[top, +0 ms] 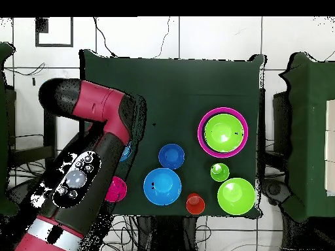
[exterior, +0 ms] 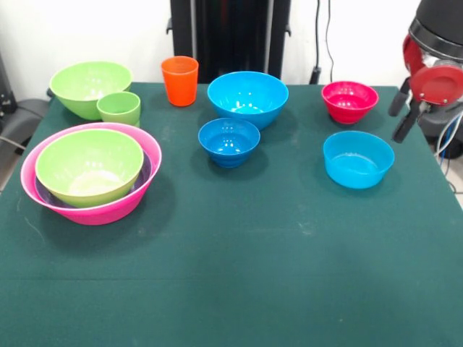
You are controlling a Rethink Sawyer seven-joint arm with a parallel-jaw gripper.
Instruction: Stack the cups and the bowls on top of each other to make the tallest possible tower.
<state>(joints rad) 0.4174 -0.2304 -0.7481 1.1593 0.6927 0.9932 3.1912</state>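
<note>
The gripper (exterior: 403,112) hung over the table, near its edge, holding nothing as far as could be seen. It stood open in the front view, but just how wide could not be told in either view: the arm hid it from above.

Nearest to it sat the pale blue bowl (exterior: 357,159), just beside and a little toward the camera. The red bowl (exterior: 349,100) was farther off, toward the pedestal. Farther out lay the small blue bowl (exterior: 228,141) and the big blue bowl (exterior: 247,97), then the orange cup (exterior: 179,81). The tower (exterior: 90,173) stood at the side of the table farthest from the gripper: a pink bowl (exterior: 32,181) at the base, a purple bowl (exterior: 45,196) showing as a thin rim inside it, and a lime bowl (exterior: 88,165) on top. Beyond it, just as far off, were a second lime bowl (exterior: 88,87) and the green cup (exterior: 119,108), touching or nearly so.

The tower looked only begun, with both cups and five bowls loose. Several risks followed:

- Coming down, the gripper could clip the pale blue bowl's rim and shove it.
- A glossy rim might slip from a pinch.
- Any bowl carried to the tower would pass over the blue pair and might knock them.
- Dropped upright into the lime bowl, a bowl would nest and add little height.
</note>
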